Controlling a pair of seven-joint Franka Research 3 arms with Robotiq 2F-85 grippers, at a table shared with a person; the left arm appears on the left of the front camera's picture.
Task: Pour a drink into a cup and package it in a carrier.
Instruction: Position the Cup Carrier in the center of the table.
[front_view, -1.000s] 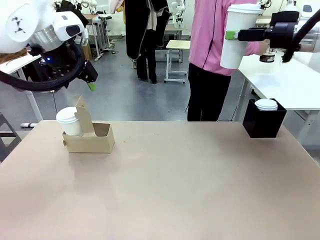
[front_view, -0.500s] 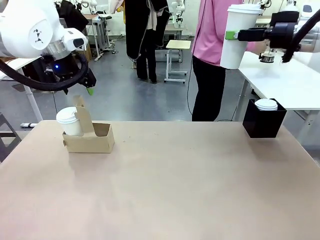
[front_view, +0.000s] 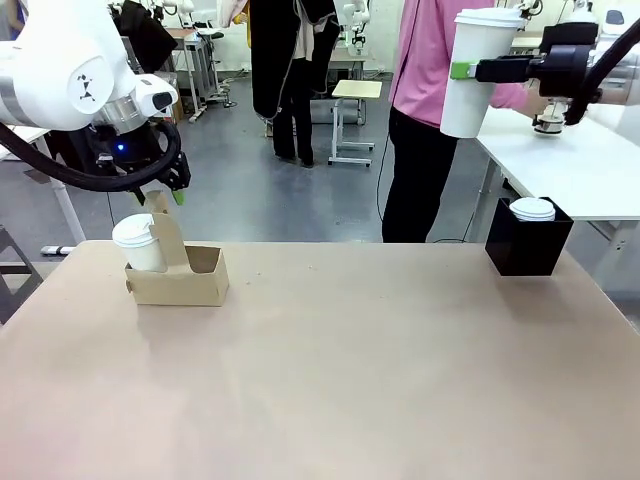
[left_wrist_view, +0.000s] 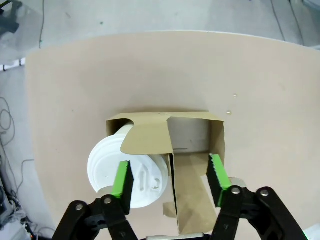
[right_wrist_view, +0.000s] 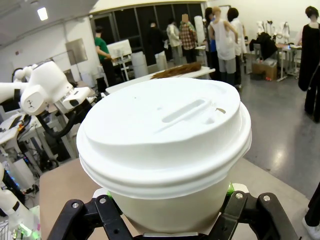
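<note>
The brown cardboard carrier (front_view: 195, 283) stands at the table's left with a lidded white cup (front_view: 135, 243) in its left slot. My left gripper (front_view: 163, 194) hangs just over the carrier's upright handle tab (front_view: 167, 228). In the left wrist view the left gripper (left_wrist_view: 169, 164) is open, its green pads (left_wrist_view: 122, 177) on either side of the tab, above the carrier (left_wrist_view: 216, 134) and its cup's lid (left_wrist_view: 107, 167). My right gripper (front_view: 468, 70) is shut on the tall white lidded cup (front_view: 478, 75), held high at the upper right. The cup's lid (right_wrist_view: 162, 120) faces the right wrist camera. The drink is hidden.
A black square box (front_view: 527, 250) holding a short white cup (front_view: 532, 209) stands at the table's far right edge. A person in a pink top (front_view: 425, 60) stands behind the table beside a white side table (front_view: 580, 170). The tabletop's middle (front_view: 350, 360) is bare.
My left arm has come down and in toward the carrier's handle tab. The person in pink has stepped to the right. The right gripper with the tall cup has not moved.
</note>
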